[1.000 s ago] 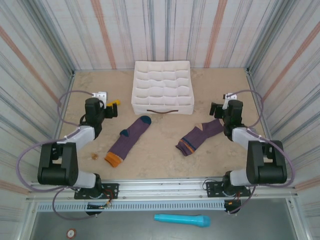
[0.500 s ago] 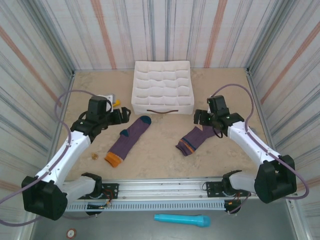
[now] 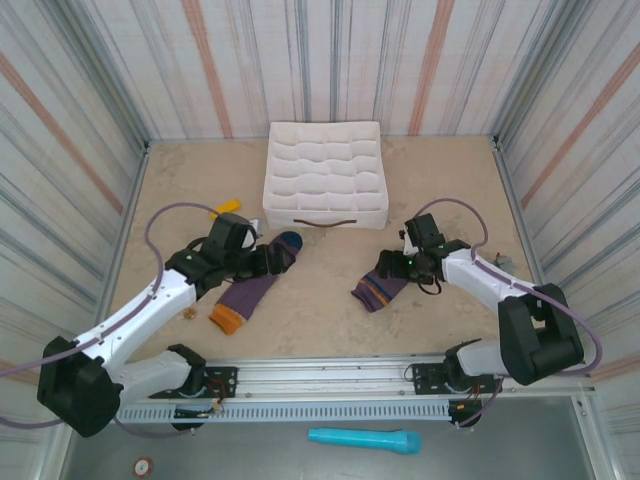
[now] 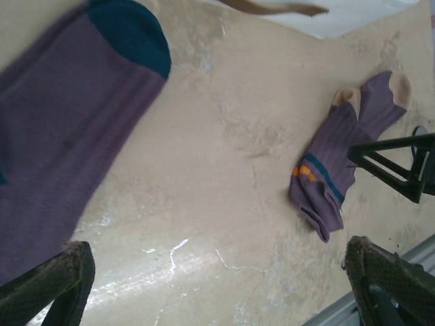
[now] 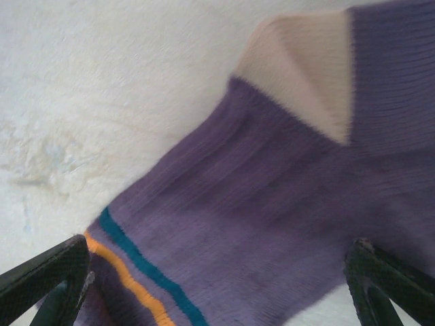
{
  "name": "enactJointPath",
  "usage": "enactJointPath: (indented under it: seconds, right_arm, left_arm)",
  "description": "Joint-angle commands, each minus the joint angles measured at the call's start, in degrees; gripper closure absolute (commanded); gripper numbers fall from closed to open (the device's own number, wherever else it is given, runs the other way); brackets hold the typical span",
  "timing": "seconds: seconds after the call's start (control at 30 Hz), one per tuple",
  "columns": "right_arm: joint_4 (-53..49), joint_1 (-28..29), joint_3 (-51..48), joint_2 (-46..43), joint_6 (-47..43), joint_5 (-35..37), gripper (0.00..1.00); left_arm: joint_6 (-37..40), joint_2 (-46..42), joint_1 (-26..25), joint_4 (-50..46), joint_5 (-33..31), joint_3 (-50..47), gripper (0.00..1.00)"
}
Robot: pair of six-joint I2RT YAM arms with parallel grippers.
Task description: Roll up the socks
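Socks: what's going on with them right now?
Nothing is gripped yet. The left gripper hovers open above the left sock, near its teal toe. The right gripper hovers open above the right sock. Both socks lie unrolled on the table.

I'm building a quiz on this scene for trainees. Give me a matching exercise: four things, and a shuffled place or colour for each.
1 left sock
2 right sock
3 divided tray
4 blue tube

A white, at the back of the table
B cream heel, teal and orange stripes
C on the grey ledge, off the table
D orange cuff, teal toe

Pairs: 1-D, 2-B, 3-A, 4-C
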Motion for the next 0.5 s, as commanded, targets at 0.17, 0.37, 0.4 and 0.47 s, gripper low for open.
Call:
enactJointPath:
  seconds: [0.17,0.37,0.4,0.47]
  right_arm:
    - [6.5,6.1,2.8,9.9,-4.0,-6.1,0.01]
    - [9.0,9.4,4.1,10.5,-4.8,-5.6,0.01]
    - [8.9,9.9,4.2,9.6,-5.1,-4.4,0.01]
    - [8.3,10.5,4.2,7.4,-5.2,-2.3,0.01]
  left_arm:
    - [-5.2,2.8,-1.8,5.7,3.7,-3.6,0.04]
    - [-6.7,7.4,-2.3,9.4,7.3,-3.6,0.13]
    - [-6.8,8.4,-2.6,10.3,7.8,-3.4,0.15]
    - [-7.2,10.8,-3.0,12.1,8.9,-3.1,0.25]
